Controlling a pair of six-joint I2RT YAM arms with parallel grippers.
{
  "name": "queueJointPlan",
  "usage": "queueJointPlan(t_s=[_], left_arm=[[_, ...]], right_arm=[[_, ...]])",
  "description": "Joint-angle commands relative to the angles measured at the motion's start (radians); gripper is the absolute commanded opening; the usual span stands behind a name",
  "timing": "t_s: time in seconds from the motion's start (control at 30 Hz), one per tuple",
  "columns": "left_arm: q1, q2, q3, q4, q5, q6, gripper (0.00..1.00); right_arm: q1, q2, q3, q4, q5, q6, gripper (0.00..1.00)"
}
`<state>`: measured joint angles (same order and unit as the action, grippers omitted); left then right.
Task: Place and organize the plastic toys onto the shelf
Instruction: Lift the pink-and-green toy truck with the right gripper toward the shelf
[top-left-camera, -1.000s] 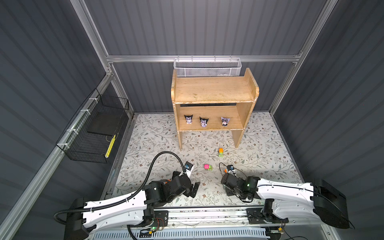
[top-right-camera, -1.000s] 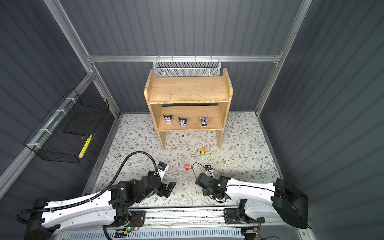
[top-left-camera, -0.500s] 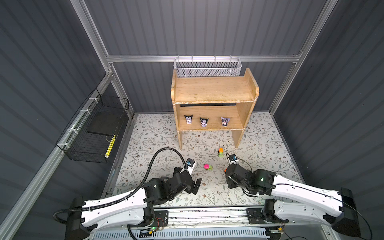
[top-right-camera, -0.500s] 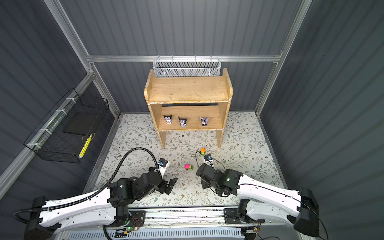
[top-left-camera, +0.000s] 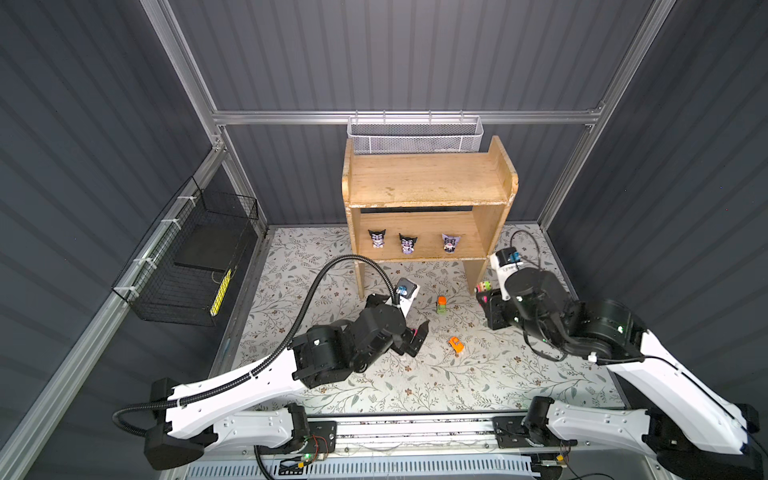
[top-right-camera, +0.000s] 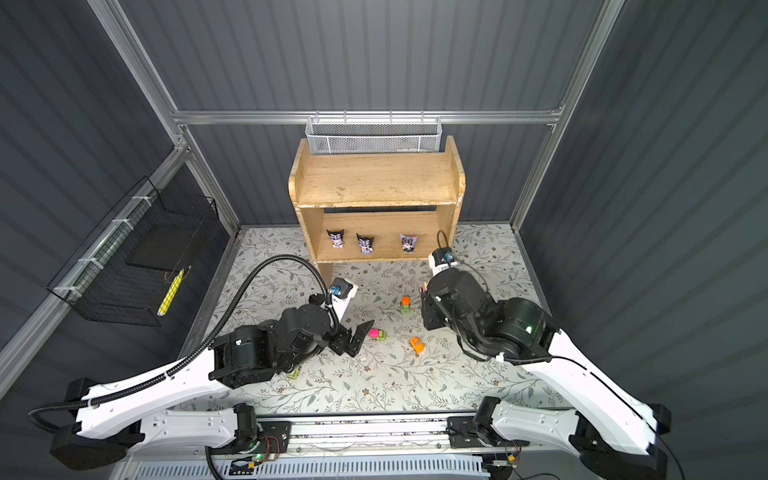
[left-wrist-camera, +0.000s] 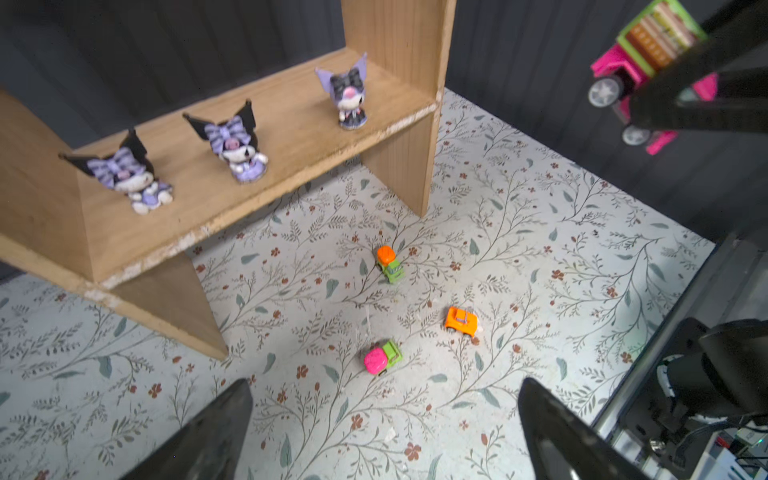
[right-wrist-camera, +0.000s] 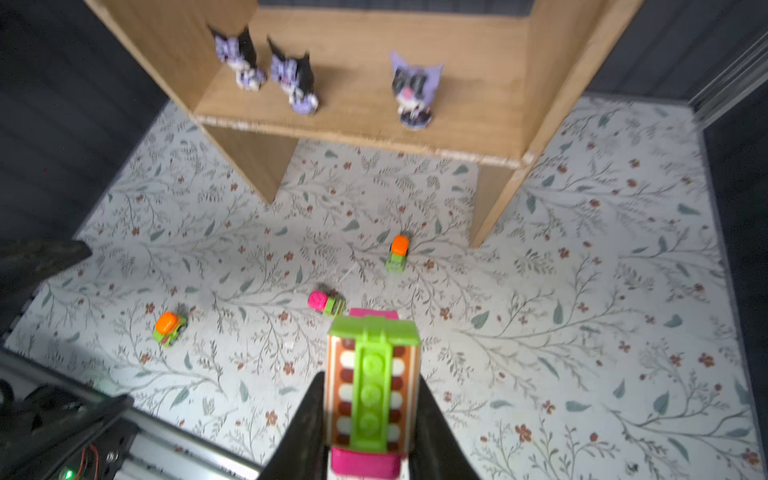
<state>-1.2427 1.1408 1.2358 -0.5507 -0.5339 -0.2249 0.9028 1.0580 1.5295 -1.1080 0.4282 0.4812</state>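
The step in hand looks like a carry: the right jaws pinch a pink-and-green truck (right-wrist-camera: 374, 353) by its sides and hold it off the table (top-left-camera: 478, 374), just beside the shelf's (top-left-camera: 428, 187) right leg. The left jaws are spread wide and hover high over a pink-green car (top-right-camera: 377, 334), holding nothing.

Three figurines (top-left-camera: 408, 243) stand in a row on the lower tier, and the top tier is bare. An orange-green car (top-left-camera: 441, 304), an orange car (top-left-camera: 456, 345) and a second orange-green car (right-wrist-camera: 168, 326) lie loose on the table.

Next, the truck probably needs to rise above a tier's front edge, go in level and land on its wheels. The left jaws could meanwhile drop and close on the car below.

The truck is blocky, glossy hard plastic, and its free wheels may let it roll. The shelf is raw, worn wood with chipped pale edges. The table has a matte floral cover. The figurines have pointed ears and small round bases.
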Motion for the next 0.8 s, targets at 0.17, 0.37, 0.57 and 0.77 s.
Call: queueJointPlan(t_s=[0.17,0.37,0.57,0.77], left_arm=[[0.16,0.121,0.238,-0.04,0.17,0.126,1.0],[0.167,0.235,0.417,-0.076,0.191,0.179,1.0],[0.176,0.286,0.51,-0.094,0.192,0.213,1.0],[0.188,0.289,0.526,-0.097,0.189,0.229,1.0]], right_arm=[[-0.124,0.194,0.377,-0.108,-0.044,-0.262,0.28],[-0.2,0.364,0.649,-0.134,-0.116,-0.371,0.28],[-0.263,0.542,0.929,-0.194,-0.151,-0.441,0.28],[-0.353,0.655,1.073,-0.203,-0.206,-0.464,0.28]])
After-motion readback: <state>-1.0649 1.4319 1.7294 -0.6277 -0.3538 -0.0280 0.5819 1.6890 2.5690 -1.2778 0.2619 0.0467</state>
